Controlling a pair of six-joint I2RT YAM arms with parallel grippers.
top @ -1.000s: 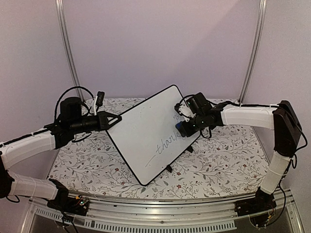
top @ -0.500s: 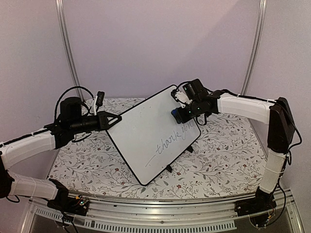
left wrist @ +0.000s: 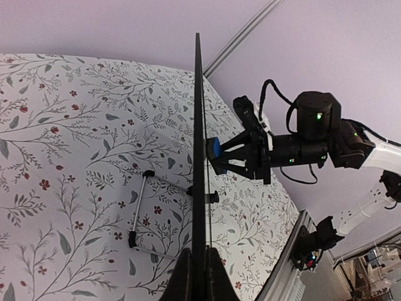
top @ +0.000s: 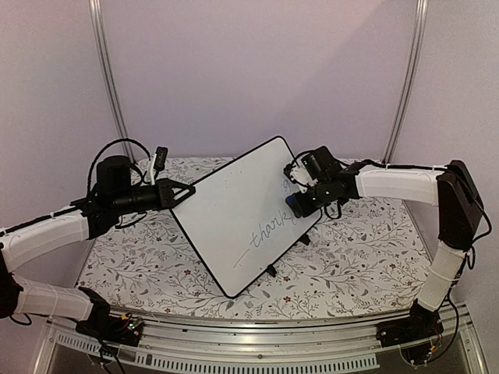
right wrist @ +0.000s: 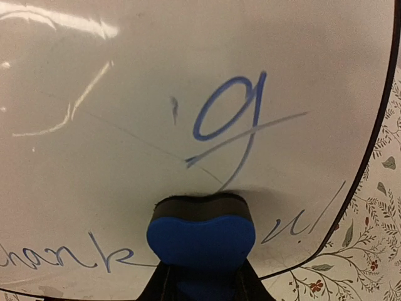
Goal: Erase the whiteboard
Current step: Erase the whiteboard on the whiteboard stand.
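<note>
Whiteboard [top: 245,214] stands tilted on the floral table [top: 351,249], one corner up, written face toward the arms. Its wire stand [left wrist: 141,213] props it from behind.

Left claw [top: 185,190] is closed on the whiteboard's left corner. The left wrist view shows both fingers pinching the thin black frame edge-on. Judgement: this grip braces the board so that a push on its face does not slide it or tip it back.

Right claw [top: 300,204] is clamped on a blue eraser [right wrist: 200,233], with the black felt side pressed to the white face near the whiteboard's right edge. In the right wrist view the felt sits just below a blue "g" [right wrist: 229,106] and touches its tail. Cursive "thank" [top: 265,230] runs from the eraser toward the whiteboard's lower corner. A few more strokes lie between the eraser and the right frame. Faint grey smears show to the left of and across the "g".

Judgement: wiping step is in hand, and most of the writing is not yet removed. The next stroke calls for flat felt contact and a sweep along the line of script. Risk: a hard push on the tilted face could twist the board out of the left pinch or fold the stand.
</note>
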